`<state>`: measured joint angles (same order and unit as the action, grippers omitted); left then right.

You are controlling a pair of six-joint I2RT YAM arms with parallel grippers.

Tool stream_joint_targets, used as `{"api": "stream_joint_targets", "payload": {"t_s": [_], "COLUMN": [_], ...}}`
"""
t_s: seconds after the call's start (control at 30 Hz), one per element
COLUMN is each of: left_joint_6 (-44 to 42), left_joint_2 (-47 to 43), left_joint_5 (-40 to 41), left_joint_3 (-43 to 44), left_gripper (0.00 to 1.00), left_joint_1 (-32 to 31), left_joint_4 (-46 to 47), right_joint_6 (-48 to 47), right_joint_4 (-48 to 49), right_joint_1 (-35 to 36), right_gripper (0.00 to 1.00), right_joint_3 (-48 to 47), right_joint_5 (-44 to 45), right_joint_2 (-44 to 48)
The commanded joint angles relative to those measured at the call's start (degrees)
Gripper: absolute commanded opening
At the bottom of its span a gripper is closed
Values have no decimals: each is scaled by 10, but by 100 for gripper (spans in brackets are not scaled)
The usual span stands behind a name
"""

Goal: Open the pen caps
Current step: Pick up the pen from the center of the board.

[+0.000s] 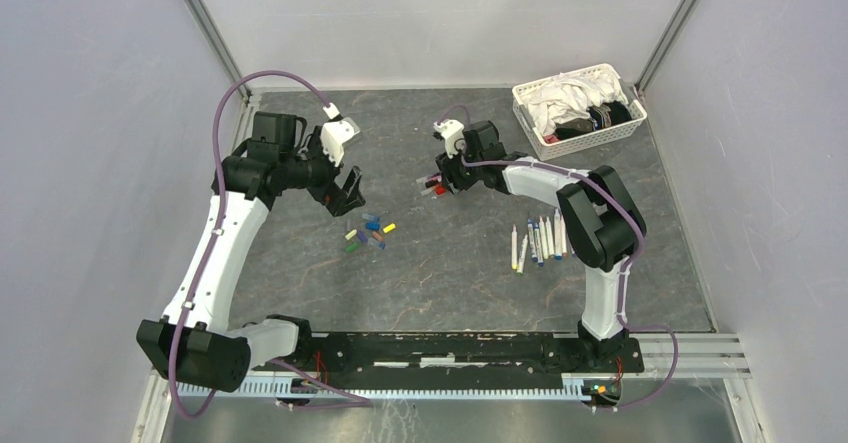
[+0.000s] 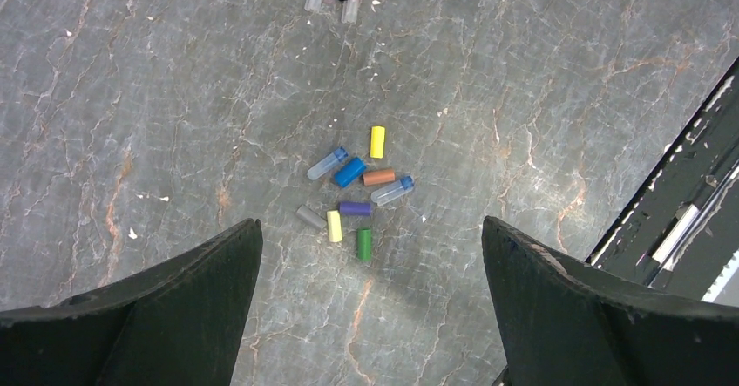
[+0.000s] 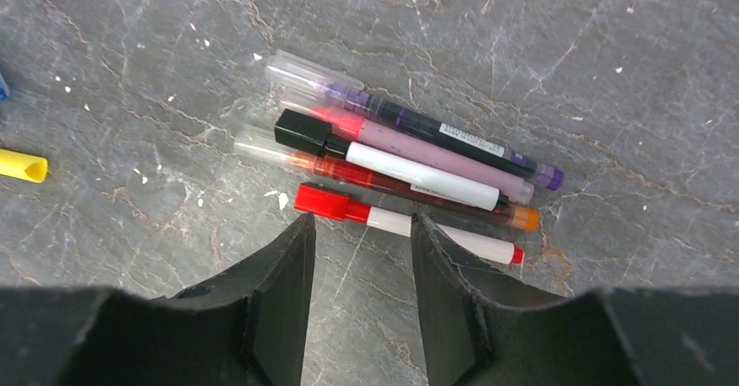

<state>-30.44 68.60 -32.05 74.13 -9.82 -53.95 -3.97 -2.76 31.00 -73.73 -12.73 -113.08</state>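
Jaws of the right gripper stood narrowly apart and empty just beside a red-capped pen, while the left gripper gaped wide above loose pen caps.

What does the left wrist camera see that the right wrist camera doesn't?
Only the left wrist: most of the loose caps, like the green cap, framed by the wide-open left gripper. Only the right wrist: five capped pens at full length, just past the right gripper. Both: the yellow cap, the pens' capped ends and the grey table.
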Motion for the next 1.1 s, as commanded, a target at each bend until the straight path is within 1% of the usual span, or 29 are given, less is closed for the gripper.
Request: {"api": "stream_joint_targets", "payload": {"t_s": [0.0,0.23,0.33,0.5,0.6,0.9,1.07], "left_joint_6": [-25,-25,-26,-26,-28,-39,-43], "left_joint_2": [-12,-9,-7,-4,-7,-5,-3], "left_joint_5": [-6,-11,-14,-18,-19,-24,-32], "left_joint_3": [-2,-2,-2,0,0,-3,-9], "left_gripper": [100,100,100,100,100,100,100], "left_joint_1": [2,2,2,2,1,2,2], "left_joint_4": [0,0,-1,-2,-5,-15,-15], "right_joint_6": [-8,-10,-14,-30,-31,-44,-38], "right_joint_4": [6,23,62,31,32,35,29], "right_joint_1": [-8,-27,-35,-39,-45,-49,-58], "right_gripper": [48,48,49,51,52,52,51], "right_joint_3": [-19,10,28,-7,-14,-17,-38], "right_joint_5": [-30,-57,-82,-98,-103,-190,-210], "right_joint_2": [-13,-14,-6,-36,-46,-32,-45]}}
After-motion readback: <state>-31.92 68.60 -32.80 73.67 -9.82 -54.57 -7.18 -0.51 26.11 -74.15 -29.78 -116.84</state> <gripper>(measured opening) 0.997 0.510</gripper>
